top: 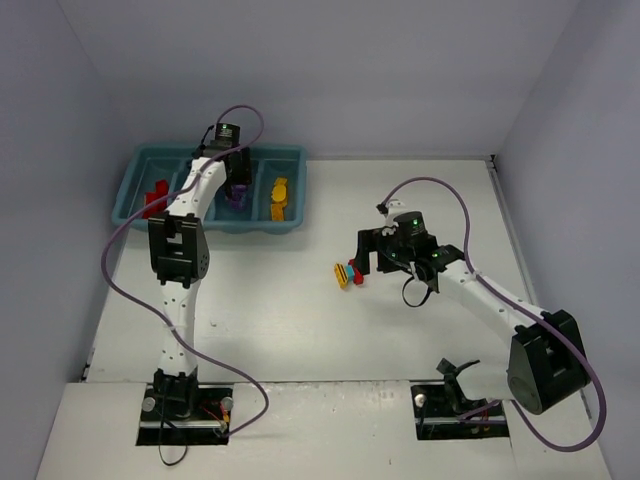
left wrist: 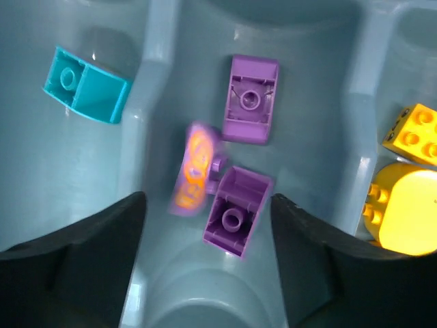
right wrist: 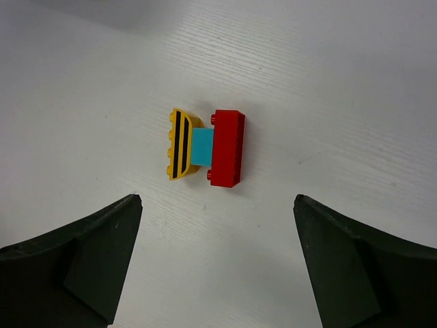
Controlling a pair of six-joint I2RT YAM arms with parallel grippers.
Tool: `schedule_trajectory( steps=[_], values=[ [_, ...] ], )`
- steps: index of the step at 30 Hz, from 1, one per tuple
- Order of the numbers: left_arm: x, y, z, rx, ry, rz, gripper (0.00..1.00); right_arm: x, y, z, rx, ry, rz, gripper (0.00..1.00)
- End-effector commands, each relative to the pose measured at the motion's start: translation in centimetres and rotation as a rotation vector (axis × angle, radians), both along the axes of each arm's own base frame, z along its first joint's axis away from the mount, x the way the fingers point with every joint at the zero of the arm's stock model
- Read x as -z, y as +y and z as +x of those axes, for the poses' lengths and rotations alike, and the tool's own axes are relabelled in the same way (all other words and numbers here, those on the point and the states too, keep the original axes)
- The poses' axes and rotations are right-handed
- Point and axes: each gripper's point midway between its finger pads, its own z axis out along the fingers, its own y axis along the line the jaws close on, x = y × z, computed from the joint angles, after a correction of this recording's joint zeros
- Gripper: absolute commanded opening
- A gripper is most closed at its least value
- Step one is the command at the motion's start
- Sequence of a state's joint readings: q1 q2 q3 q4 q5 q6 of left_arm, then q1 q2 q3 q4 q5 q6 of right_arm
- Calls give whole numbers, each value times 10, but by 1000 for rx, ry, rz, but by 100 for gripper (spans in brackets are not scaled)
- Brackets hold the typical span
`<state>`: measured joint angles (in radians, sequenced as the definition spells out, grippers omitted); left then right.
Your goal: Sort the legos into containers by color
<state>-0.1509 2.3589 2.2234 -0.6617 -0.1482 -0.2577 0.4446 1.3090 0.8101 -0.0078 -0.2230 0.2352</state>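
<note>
Red-teal-yellow lego stack (right wrist: pixel 206 147) on table (right wrist: pixel 341 82), ahead of wide-spread claw (right wrist: pixel 217 199)

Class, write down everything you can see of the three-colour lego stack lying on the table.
The lego stack is three plastic pieces joined in a row: yellow with two black stripes, teal, then red. It lies on its side on the white table, untouched, below the open right gripper.

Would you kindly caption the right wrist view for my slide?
Open right hand framing a red-teal-yellow lego stack on the table.
</note>
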Motion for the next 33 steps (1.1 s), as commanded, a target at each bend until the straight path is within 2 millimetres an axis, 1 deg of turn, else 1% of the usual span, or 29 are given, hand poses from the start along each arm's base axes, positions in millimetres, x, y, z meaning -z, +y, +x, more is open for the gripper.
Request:
schedule_trajectory(
  steps=[1, 2, 4, 5, 6, 7, 8, 9, 10, 11, 13, 14, 15, 16, 17, 18, 19, 20, 21, 22, 24, 26, 27, 29, 30, 33],
  values=[
    [-86, -4, 14, 63, -195, -42, 69, -26, 5, 7, 6, -56, 52, 90],
    [-102, -6, 11, 77, -224, -58, 70, -26, 4, 8, 12, -57, 53, 90],
    [-113, -22, 4, 133, -245, -107, 71, -26, 5, 8, 12, -54, 54, 90],
    [-120, -30, -9, 163, -247, -132, 71, -26, 4, 8, 14, -56, 52, 89],
    [-123, -36, -16, 184, -248, -148, 71, -25, 4, 9, 16, -54, 51, 89],
    [-128, -54, -23, 237, -255, -185, 71, -24, 4, 9, 14, -53, 48, 89],
    [-146, -62, -35, 267, -283, -202, 71, -23, 5, 10, 16, -46, 47, 88],
    [-128, -69, -49, 283, -234, -212, 71, -21, 6, 9, 7, -39, 50, 86],
    [-130, -78, -57, 299, -236, -236, 71, -20, 8, 9, 2, -32, 54, 86],
    [-129, -90, -77, 325, -220, -244, 71, -15, 9, 8, -5, -15, 54, 84],
    [-126, -103, -96, 345, -204, -261, 71, -10, 14, 5, -24, 12, 66, 82],
    [-136, -115, -111, 380, -215, -275, 71, -4, 15, 4, -29, 30, 60, 80],
    [-121, -119, -124, 388, -171, -280, 71, -1, 15, 4, -30, 37, 58, 79],
    [-129, -123, -135, 393, -182, -298, 71, 5, 15, 3, -29, 52, 49, 78],
    [-128, -133, -147, 420, -167, -315, 71, 8, 14, 3, -26, 58, 41, 76],
    [-114, -136, -160, 423, -124, -327, 71, 11, 13, 4, -21, 60, 29, 75],
    [-120, -137, -170, 428, -132, -335, 71, 17, 13, 4, -26, 69, 15, 69],
    [-119, -143, -179, 444, -122, -346, 71, 18, 16, 5, -33, 67, 6, 66],
    [-109, -145, -189, 445, -91, -354, 71, 24, 16, 6, -36, 76, -12, 65],
    [-114, -145, -197, 447, -102, -365, 71, 27, 18, 6, -42, 83, -22, 64],
    [-113, -147, -211, 439, -91, -406, 71, 33, 23, 6, -64, 83, -46, 64],
    [-113, -151, -220, 442, -80, -443, 71, 37, 25, 8, -66, 80, -66, 64],
    [-113, -153, -224, 435, -73, -464, 71, 42, 28, 8, -72, 88, -79, 64],
    [-112, -155, -233, 440, -57, -491, 71, 48, 26, 11, -55, 83, -112, 64],
    [-108, -156, -237, 440, -46, -494, 71, 53, 28, 12, -55, 89, -127, 64],
    [-106, -156, -244, 438, -33, -509, 71, 60, 27, 17, -28, 84, -163, 63]
  ],
)
